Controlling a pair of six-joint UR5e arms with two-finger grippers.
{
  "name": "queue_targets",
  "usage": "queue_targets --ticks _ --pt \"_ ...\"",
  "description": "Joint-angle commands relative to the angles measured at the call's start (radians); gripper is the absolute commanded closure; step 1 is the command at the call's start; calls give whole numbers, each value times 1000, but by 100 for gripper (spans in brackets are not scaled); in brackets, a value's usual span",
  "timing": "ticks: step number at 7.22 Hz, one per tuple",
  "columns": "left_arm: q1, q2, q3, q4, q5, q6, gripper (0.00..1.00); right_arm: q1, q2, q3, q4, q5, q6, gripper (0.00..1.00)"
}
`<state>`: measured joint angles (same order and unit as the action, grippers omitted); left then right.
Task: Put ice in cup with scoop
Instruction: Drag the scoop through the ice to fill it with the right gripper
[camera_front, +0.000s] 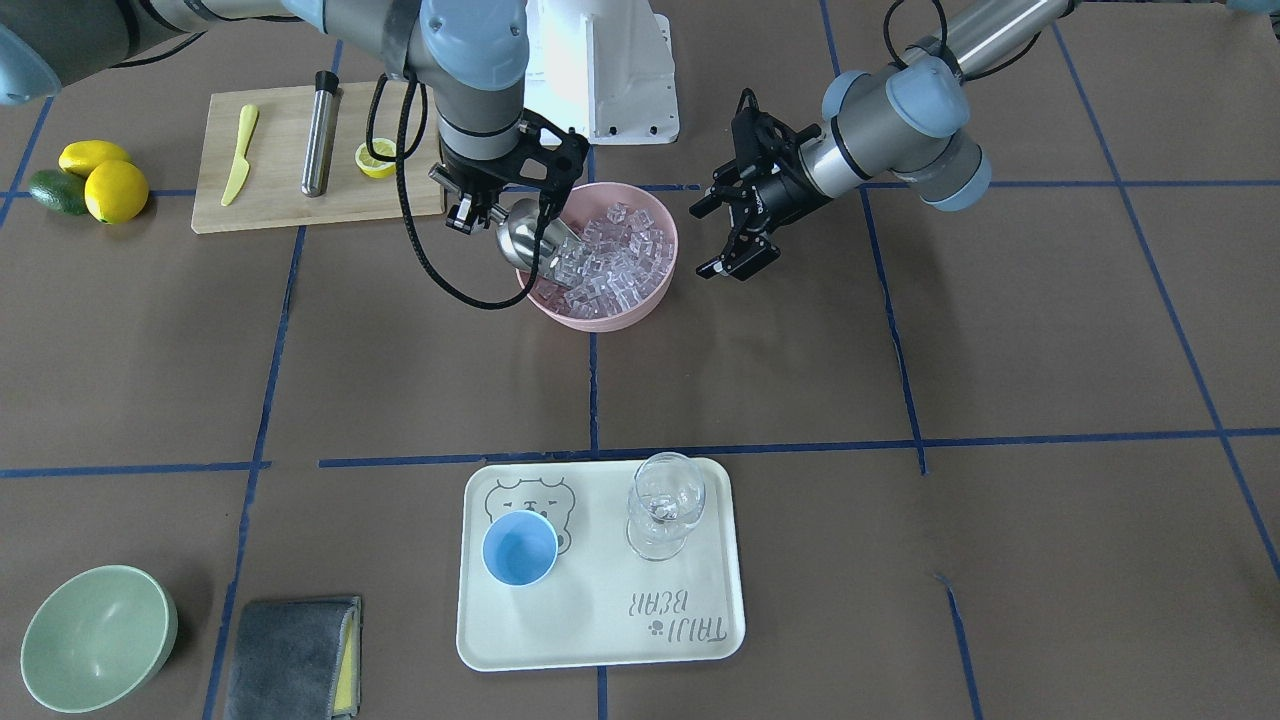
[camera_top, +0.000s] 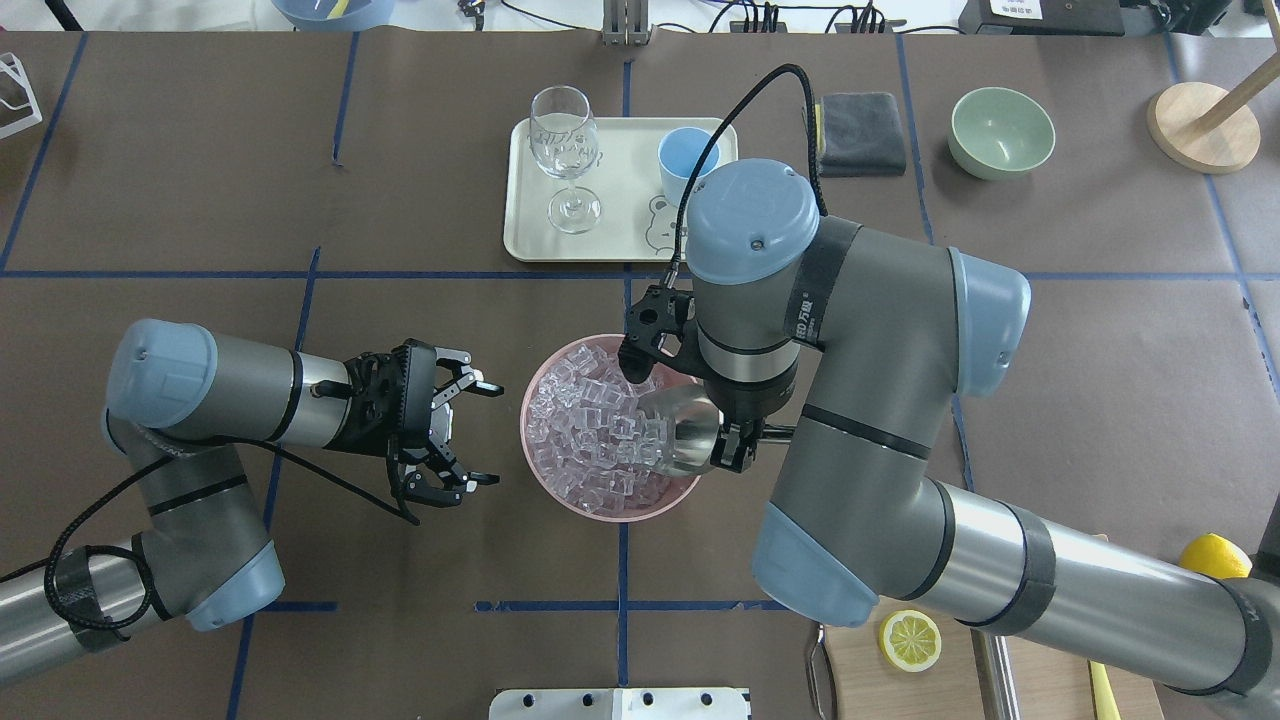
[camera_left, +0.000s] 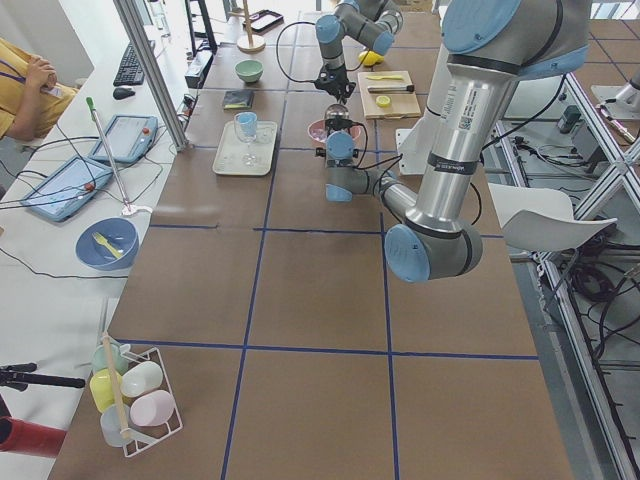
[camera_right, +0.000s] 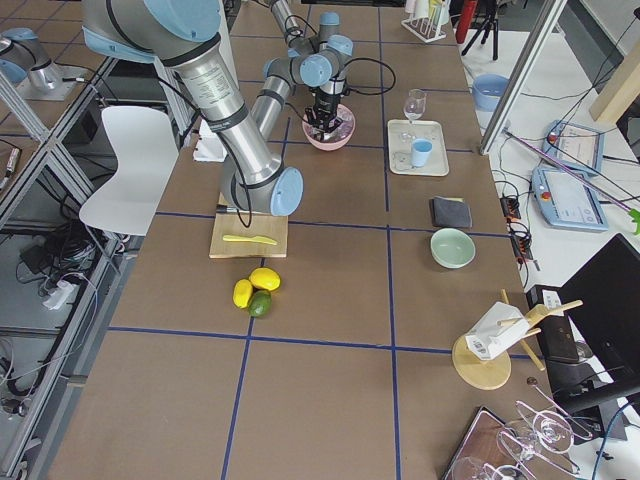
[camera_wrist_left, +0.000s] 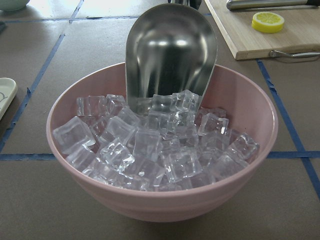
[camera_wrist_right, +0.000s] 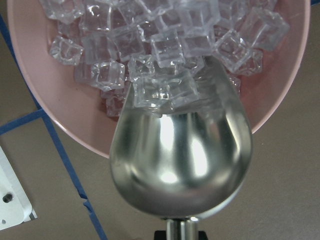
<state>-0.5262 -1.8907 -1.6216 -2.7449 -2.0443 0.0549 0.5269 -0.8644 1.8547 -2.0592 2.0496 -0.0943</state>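
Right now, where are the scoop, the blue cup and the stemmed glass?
scoop (camera_wrist_left: 170, 55), left wrist view, on its shiny trough.
blue cup (camera_front: 520, 548), front-facing view, on its inside.
stemmed glass (camera_front: 666, 500), front-facing view, on its clear bowl.

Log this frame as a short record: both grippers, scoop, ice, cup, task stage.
right gripper: shut on the scoop's handle
scoop: tilted mouth-down into the ice, a few cubes at its lip
ice: heaped in the pink bowl
left gripper: open, empty, beside the bowl
cup: upright on the tray, empty
stage: scooping; no ice in the cup yet
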Motion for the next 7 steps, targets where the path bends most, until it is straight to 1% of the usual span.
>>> queue_targets --ticks 1,3,4,5,6,7 --pt "0 1 -9 4 1 -1 0 5 -24 4 82 33 13 100" --pt "0 1 -11 4 0 -1 0 16 -28 3 91 81 12 100" --pt "-2 -2 -11 5 0 -1 0 19 -48 -3 144 90 16 100" --pt "-2 -4 -11 7 1 -1 0 19 -92 -11 244 109 53 100" --pt "-2 -5 -11 7 1 -1 0 21 -100 -23 313 128 86 100" --pt "-2 -5 -11 7 1 -1 0 41 -107 -23 327 176 88 100"
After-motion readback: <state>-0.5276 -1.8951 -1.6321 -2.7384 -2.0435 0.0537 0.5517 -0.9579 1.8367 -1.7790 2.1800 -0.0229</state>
